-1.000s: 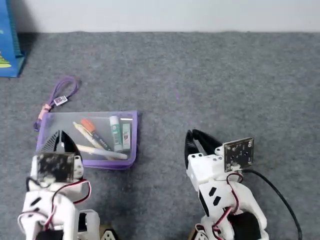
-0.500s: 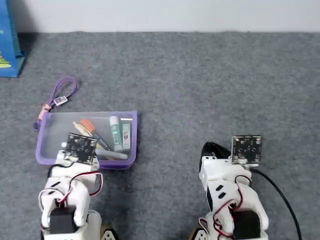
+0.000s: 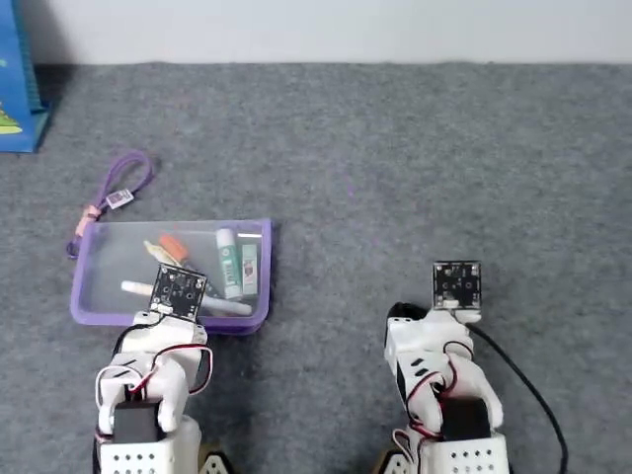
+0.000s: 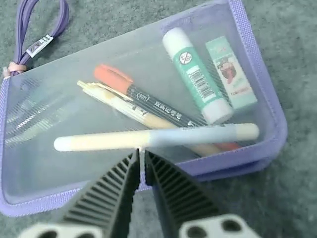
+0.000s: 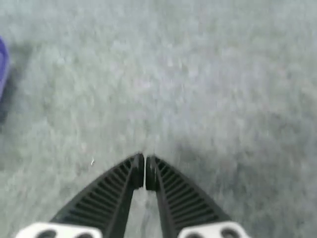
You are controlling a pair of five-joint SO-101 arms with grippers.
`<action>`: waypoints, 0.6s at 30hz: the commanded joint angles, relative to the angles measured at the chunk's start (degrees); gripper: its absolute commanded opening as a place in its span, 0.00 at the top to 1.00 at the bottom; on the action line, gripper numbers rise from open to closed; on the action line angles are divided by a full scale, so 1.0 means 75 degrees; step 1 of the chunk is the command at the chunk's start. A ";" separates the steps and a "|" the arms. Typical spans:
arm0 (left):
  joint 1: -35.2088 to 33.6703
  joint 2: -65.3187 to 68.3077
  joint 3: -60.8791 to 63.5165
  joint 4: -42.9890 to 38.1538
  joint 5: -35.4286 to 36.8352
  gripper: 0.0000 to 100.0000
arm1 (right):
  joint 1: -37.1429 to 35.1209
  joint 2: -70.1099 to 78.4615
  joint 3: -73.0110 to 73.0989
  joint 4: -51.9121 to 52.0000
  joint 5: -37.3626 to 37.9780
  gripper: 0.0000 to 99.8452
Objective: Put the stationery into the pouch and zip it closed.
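Grey felt-like covering [image 3: 425, 168] is spread over the whole table as far as the white wall. The purple-edged translucent pouch [image 3: 107, 262] is laid flat at the left, its long edges parallel to the wall, with a purple loop strap [image 3: 126, 178] trailing from its far left corner. Inside it, a glue stick [image 4: 195, 74] and a mint eraser [image 4: 230, 72] are lodged by the right edge, with an orange-capped marker [image 4: 143, 101] and a long pale pen [image 4: 153, 137] beside them. The left gripper [image 4: 140, 156] is clenched on nothing, its tips seen over the pouch's near edge. The right gripper [image 5: 144, 166] is likewise pressed together, over grey covering well apart from the pouch. A wide stretch of grey separates the two.
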 commanded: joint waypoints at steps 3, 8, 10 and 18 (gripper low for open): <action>0.0023 0.0035 0.0029 -0.0234 -0.0129 0.98 | 0.0053 -0.0147 0.0141 0.0358 -0.0012 0.99; -0.0012 0.0047 0.0041 -0.0281 -0.0117 0.98 | 0.0053 -0.0147 0.0141 0.0838 -0.0012 0.99; -0.0012 0.0047 0.0041 -0.0281 -0.0117 0.98 | 0.0053 -0.0147 0.0141 0.0908 -0.0012 0.99; -0.0023 0.0047 0.0041 -0.0281 -0.0094 0.98 | 0.0053 -0.0088 0.0141 0.0944 -0.0035 0.99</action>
